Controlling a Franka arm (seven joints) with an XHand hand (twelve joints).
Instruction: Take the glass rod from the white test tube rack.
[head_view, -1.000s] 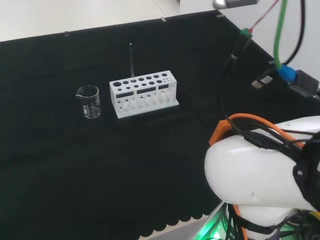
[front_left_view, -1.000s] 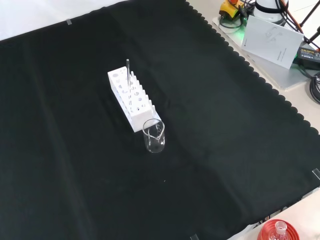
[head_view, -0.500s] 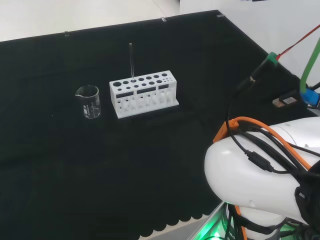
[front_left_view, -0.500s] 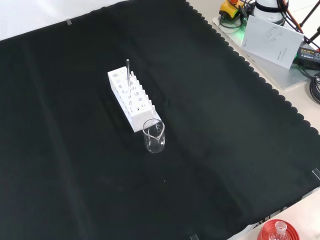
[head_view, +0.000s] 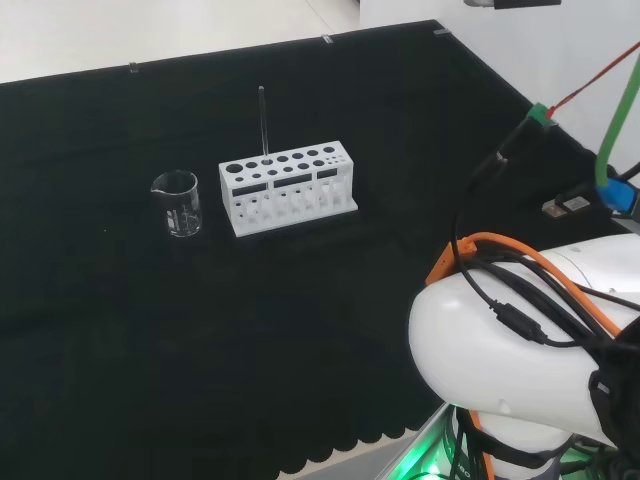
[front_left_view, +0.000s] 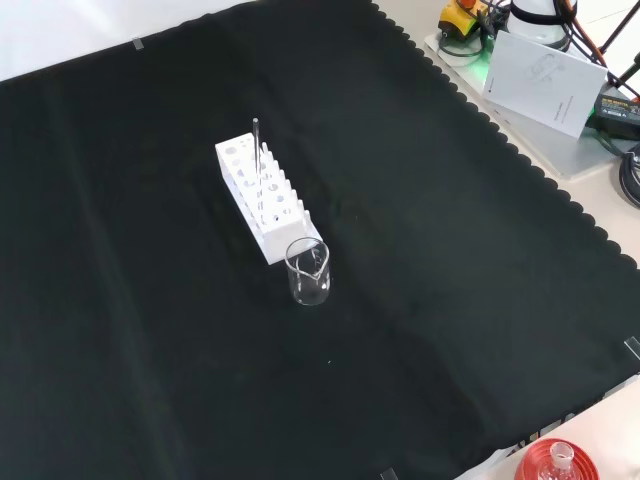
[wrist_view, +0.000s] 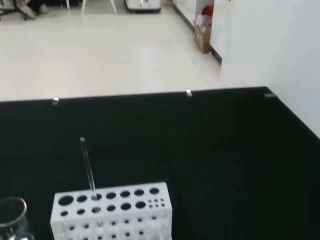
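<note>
Glass rod (head_view: 263, 120) stands upright in a far-row hole of the white test tube rack (head_view: 287, 186), untouched — the approach is the step in hand. Whether the hand is spread, I cannot tell. Next it must reach the rod's top; a beaker (head_view: 177, 203) stands left in the head view — elsewhere the worktop (front_left_view: 450, 300) gives room.

Arm posture seen from behind the base.
In the head view, the arm's large white link (head_view: 520, 370) occupies the lower right, wrapped by an orange cable (head_view: 480, 245) and black cables (head_view: 520, 320), set well right of the bench's centre.
</note>
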